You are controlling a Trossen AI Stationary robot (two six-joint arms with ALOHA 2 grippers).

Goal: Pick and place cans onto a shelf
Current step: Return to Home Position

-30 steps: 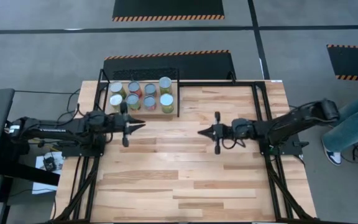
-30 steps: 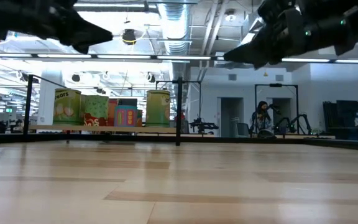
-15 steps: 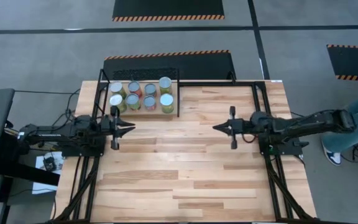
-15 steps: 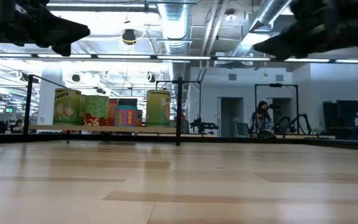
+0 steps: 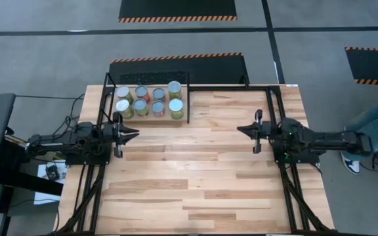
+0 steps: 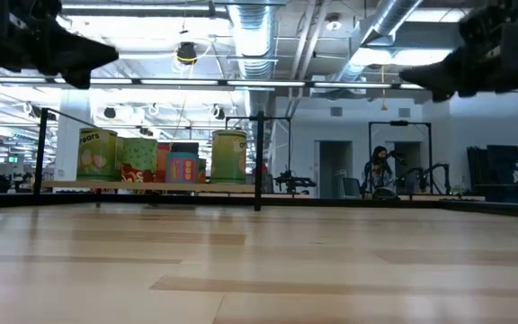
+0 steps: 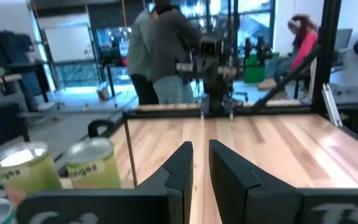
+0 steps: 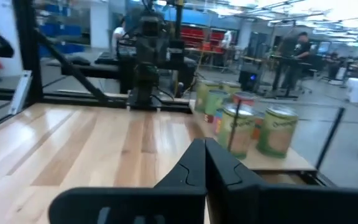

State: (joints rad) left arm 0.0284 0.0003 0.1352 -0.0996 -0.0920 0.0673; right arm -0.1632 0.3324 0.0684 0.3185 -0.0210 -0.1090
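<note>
Both arms are pulling back now. A second ago the two hands were facing each other close to the middle of the pale plank-topped wooden bench [image 5: 195, 170]; now each is drawing in toward its own side edge, and the gap between them is widening with every half second.

The left hand [image 5: 134, 133] is sitting close to the left edge, its dark fingers [image 7: 179, 163] standing just barely parted with a thin slit between them and gripping nothing. The right hand [image 5: 239, 129] is hanging near the right edge, its fingers [image 8: 194, 158] pressing together, closed and empty.

The eight small cylindrical tin cans with shiny silver tops [image 5: 140, 106] are not budging from where they were. They are standing upright in two rows of four on the small light-wood shelf with thin black rails [image 5: 148, 119] at the bench's far-left corner. From bench level the labels are showing yellow-green, red-orange and blue [image 6: 183, 166] above the shelf board [image 6: 151, 186].

The left hand is hovering just beside the shelf, off its near edge and clear of every can, pointing across the bench and not at the shelf. The right hand is staying well apart from it, on the other side of the bench, and is seeing the cans [image 8: 236, 127] off to one side.
</note>
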